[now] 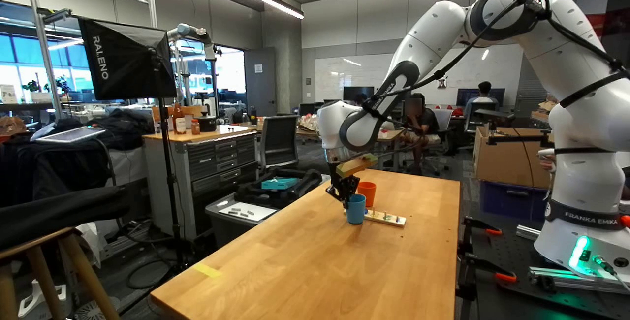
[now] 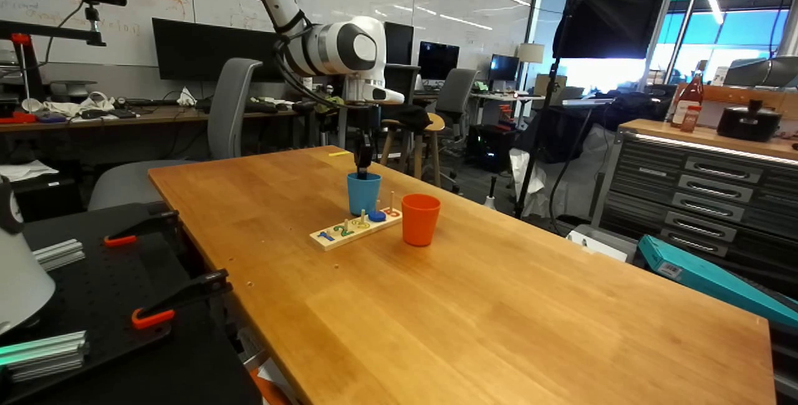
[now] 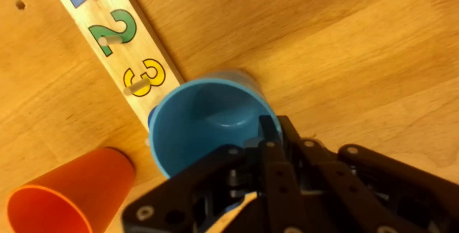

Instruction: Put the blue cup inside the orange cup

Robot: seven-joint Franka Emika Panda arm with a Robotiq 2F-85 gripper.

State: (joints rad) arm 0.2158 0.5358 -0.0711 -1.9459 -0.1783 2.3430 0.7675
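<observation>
Wooden table (image 1: 315, 280): big, flat and light brown, right under me.
My white arm (image 1: 418, 49): bent like a big hook, high above the table.
My black gripper (image 3: 280, 125): points down. My fingers (image 3: 267, 129) are clamped on the side of the blue cup (image 2: 363, 196), one finger inside the cup and one outside, with its wall between them.
Number board (image 3: 89, 18): long and thin, flat on the table, just beside the blue cup. From my wrist I see a blue 1, a green 2 and a yellow 3.
Orange cup (image 2: 421, 221): stands up straight on the table, near the end of the board, its mouth facing up.
Blue cup: upright in my pinch, near the orange cup and apart from it. I cannot tell if its bottom touches the table.
Blue round piece (image 2: 376, 216): sits on the board, by the blue cup.
Wooden pegs (image 3: 111, 40): little sticks poking up from the board. One stands on each number I see up close.
</observation>
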